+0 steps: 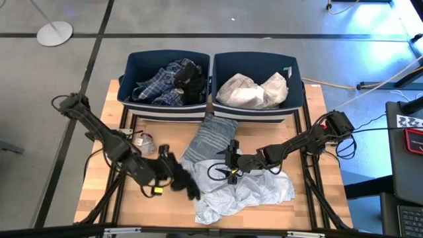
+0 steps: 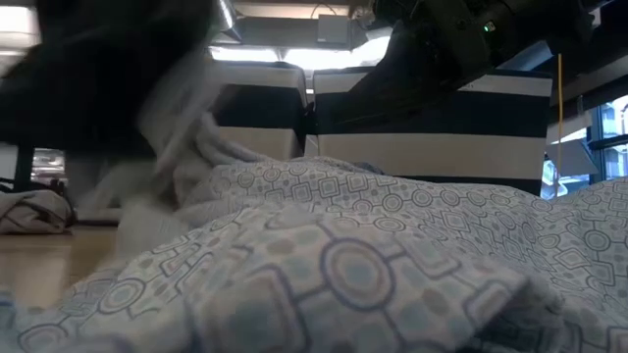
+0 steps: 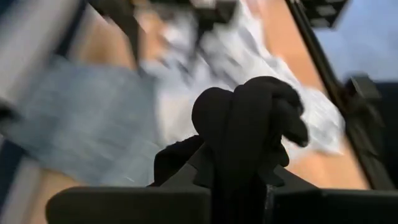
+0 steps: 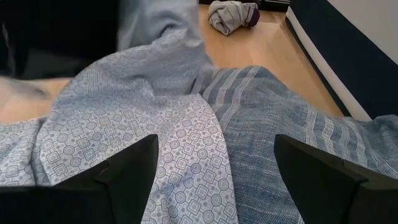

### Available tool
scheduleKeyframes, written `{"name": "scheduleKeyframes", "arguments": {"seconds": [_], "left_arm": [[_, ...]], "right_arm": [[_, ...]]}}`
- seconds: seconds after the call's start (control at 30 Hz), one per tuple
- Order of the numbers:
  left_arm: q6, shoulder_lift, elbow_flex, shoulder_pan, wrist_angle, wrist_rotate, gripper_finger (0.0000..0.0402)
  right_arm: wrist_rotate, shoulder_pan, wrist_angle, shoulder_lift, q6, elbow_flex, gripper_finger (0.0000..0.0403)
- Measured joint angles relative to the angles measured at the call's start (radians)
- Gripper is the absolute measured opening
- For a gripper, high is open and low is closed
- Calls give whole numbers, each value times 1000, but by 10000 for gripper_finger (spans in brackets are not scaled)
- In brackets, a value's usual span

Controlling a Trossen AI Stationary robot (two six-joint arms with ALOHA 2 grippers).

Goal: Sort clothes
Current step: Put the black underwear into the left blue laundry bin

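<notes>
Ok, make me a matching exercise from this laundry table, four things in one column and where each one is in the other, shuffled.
Things:
1. plaid shirt
2. white clothes
3. black garment
4. striped garment

Places:
A. on the table below the bins
B. in the left bin
C. held in the left claw
D. in the right bin

Pairs: 1-B, 2-D, 3-C, 4-A

black garment (image 1: pixel 184 182), grey-striped shirt (image 1: pixel 206 140), pale blue shirt (image 1: pixel 251 192) (geometric print), navy bins (image 1: pixel 254 63).
</notes>
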Motion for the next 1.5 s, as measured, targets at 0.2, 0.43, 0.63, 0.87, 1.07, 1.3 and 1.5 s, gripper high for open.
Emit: {"name": "scheduleKeyframes", "arguments": {"seconds": [0.2,0.43,0.63,0.87,1.07,1.3,1.5], "left_arm": [[239,-111,18,69,92,-240,34],[502,-212,18,181,286,-452,30],[691,-269,19,313,415,-480,36],[803,-304,19,516,440,-480,33],[817,-309,19,715,435,-477,38],[806,-305,19,905,395,-451,40],[635,-301,19,1034,316,-443,50]], "right_arm": [[0,0,-2,0,0,0,321],[-3,0,-4,0,0,0,321],[-3,0,-5,0,0,0,321],[-3,0,-5,0,0,0,321],[-3,0,-6,0,0,0,321],[-3,0,-16,0,0,0,321],[-3,0,-26,0,0,0,321]]}}
